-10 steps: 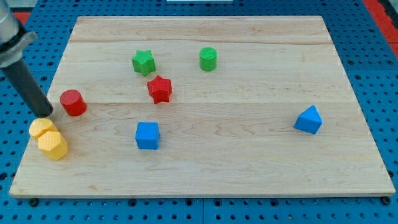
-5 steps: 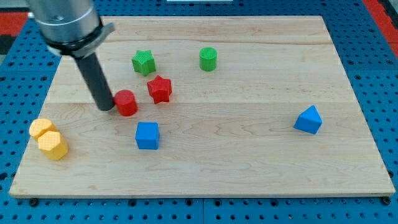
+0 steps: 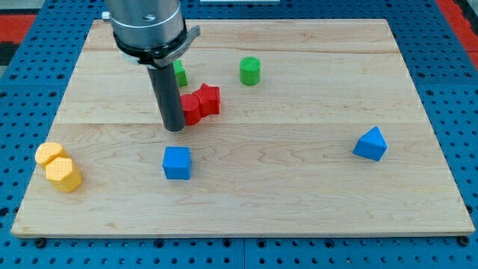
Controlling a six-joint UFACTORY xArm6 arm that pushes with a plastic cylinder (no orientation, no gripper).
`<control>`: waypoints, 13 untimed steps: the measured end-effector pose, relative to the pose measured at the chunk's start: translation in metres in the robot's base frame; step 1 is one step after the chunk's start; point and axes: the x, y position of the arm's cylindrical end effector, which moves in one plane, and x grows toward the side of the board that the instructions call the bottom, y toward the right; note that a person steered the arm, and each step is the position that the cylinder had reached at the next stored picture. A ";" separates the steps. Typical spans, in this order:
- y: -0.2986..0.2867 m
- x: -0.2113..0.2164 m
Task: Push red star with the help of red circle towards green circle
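A light wooden board (image 3: 299, 187) lies on a blue pegboard surface. My tip (image 3: 174, 128), the lower end of a straight dark rod with no jaws to open or close and nothing held, rests on the board left of centre, pressed against the left side of the red circle (image 3: 191, 110). The red circle is a short cylinder, and its right side touches the red star (image 3: 209, 99), so the three sit in a chain running right and slightly toward the far edge. The green circle (image 3: 250, 71), the target, stands apart from the star, farther right and nearer the far edge. A green block (image 3: 180, 75), most of it hidden behind the rod so its shape cannot be made out, sits just beyond the red circle. Nearer the front, a blue cube (image 3: 177, 162) sits below the tip. A blue wedge-like block (image 3: 371, 143) lies well to the right, and two yellow blocks (image 3: 58, 165) touch each other at the near left edge. The push looks to be in its middle stage: contact is made, but a gap remains to the green circle. The next move likely calls for pushing right and farther away, keeping the cylinder centred behind the star so neither slips sideways.
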 end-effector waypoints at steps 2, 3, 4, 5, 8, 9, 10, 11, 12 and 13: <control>-0.008 0.000; -0.014 -0.002; -0.015 -0.003; -0.001 -0.009; 0.061 -0.009; 0.061 -0.009; 0.057 -0.009; 0.044 -0.007; 0.035 -0.007; 0.032 -0.007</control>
